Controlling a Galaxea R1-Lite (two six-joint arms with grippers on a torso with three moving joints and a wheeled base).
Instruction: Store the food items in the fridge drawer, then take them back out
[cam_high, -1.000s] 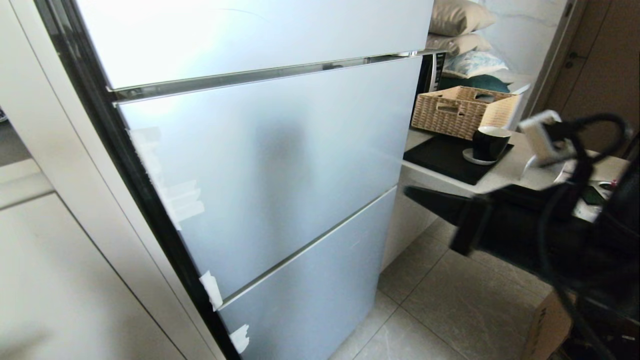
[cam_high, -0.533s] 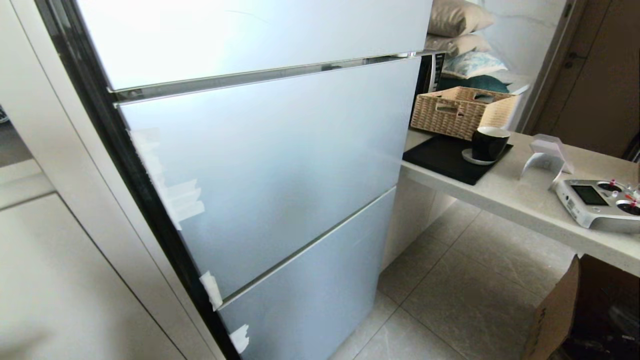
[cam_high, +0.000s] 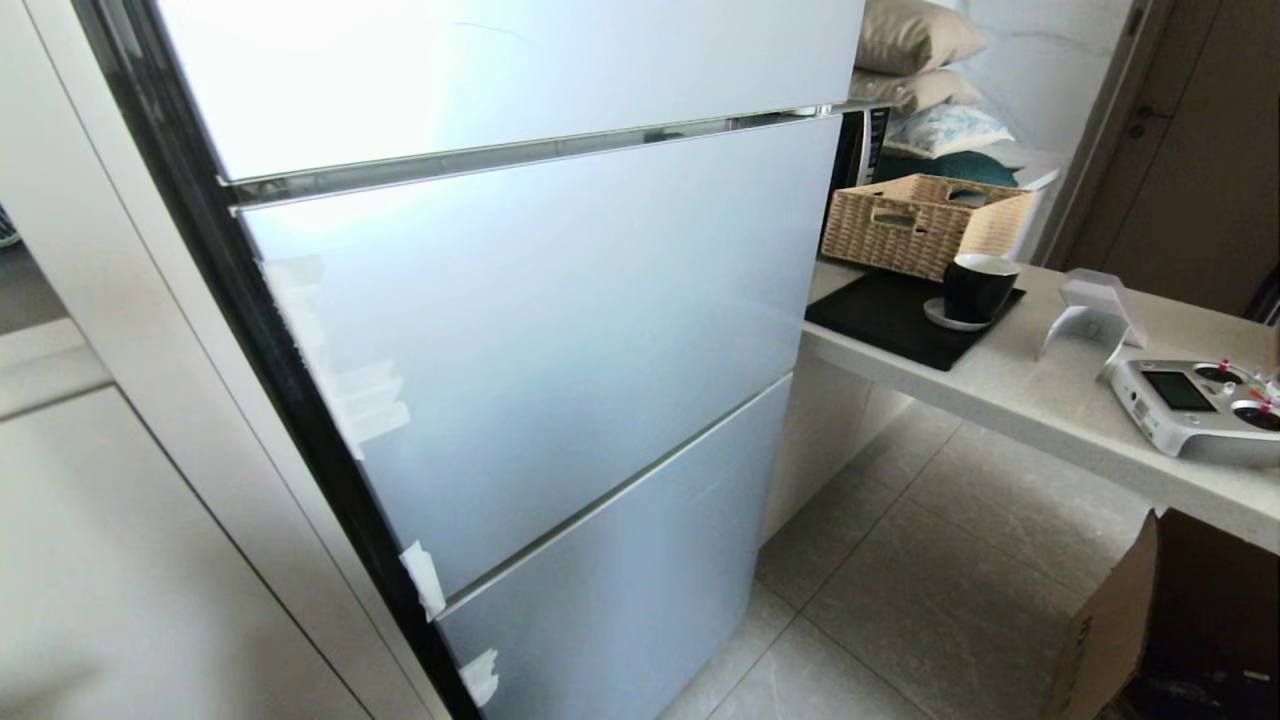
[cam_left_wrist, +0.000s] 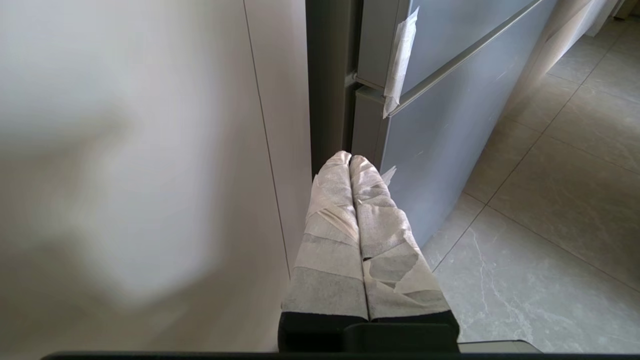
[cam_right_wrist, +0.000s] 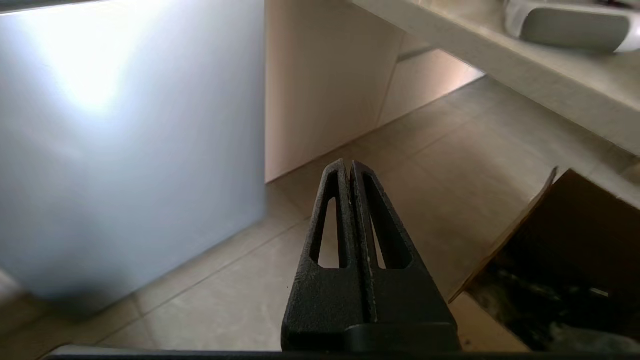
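Fridge (cam_high: 520, 330) fronts, all closed, fill the head view, so drawer and food stay unseen; neither arm shows there. Left wrist view alone shows the taped left hand (cam_left_wrist: 350, 159) pressed together, empty, by the fridge's lower corner. Right wrist view: right hand (cam_right_wrist: 349, 165) closed, empty, above floor (cam_right_wrist: 400, 165), beside the surface (cam_high: 1050, 390).

The fridge (cam_high: 540, 330) has pale blue-grey frosted fronts, a black side edge and white tape scraps (cam_high: 424, 580). On the speckled beige counter (cam_high: 1040, 390) sit a tan woven basket (cam_high: 925, 220), a black mat (cam_high: 900, 315), a black cup (cam_high: 978, 285) and a silver-grey remote (cam_high: 1195, 405) with what look like red knobs. The floor (cam_high: 930, 590) is grey marbled tile.
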